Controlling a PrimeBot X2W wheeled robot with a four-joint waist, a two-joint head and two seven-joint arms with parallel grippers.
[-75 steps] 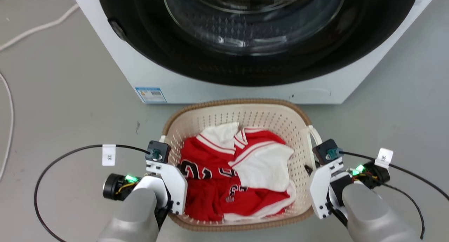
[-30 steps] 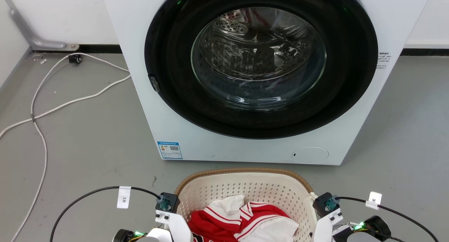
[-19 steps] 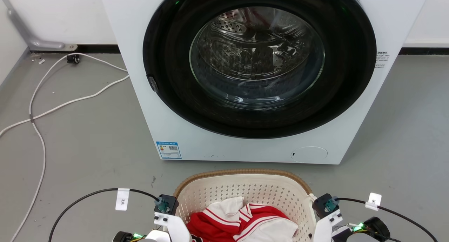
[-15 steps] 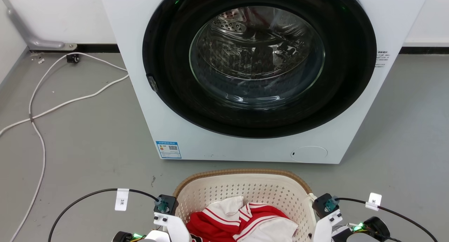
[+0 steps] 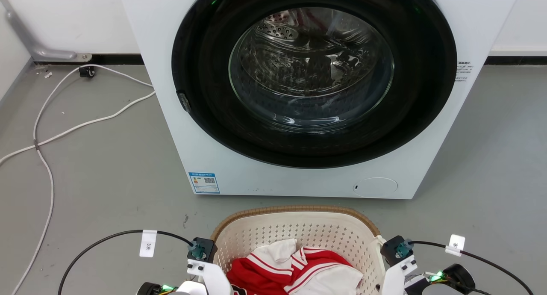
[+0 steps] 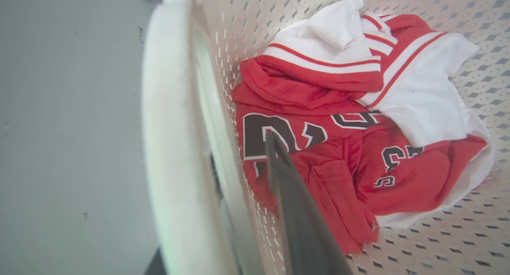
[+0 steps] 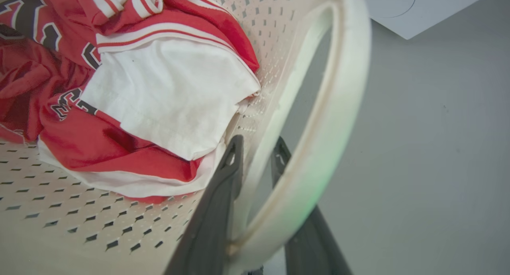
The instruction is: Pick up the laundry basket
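The laundry basket [image 5: 295,209], cream perforated plastic with a brown woven rim, sits at the bottom of the head view, just in front of the washing machine. It holds red and white jerseys [image 5: 299,269]. My left gripper [image 6: 243,151] straddles the basket's left wall beside the white handle [image 6: 167,147]. One finger [image 6: 287,187] is inside over the clothes and the other is hidden behind the wall. My right gripper [image 7: 258,145] is shut on the right wall, one finger on each side, under the looped right handle [image 7: 338,119].
A white front-loading washing machine [image 5: 171,115] with a round dark glass door [image 5: 312,72] stands close behind the basket. White cables [image 5: 47,137] trail over the grey floor at the left. A white wall runs along the back.
Since 2.5 s ago the head view has swung up from the basket to the machine's front. Over the last second the picture drifts slightly; both grips on the basket are unchanged.
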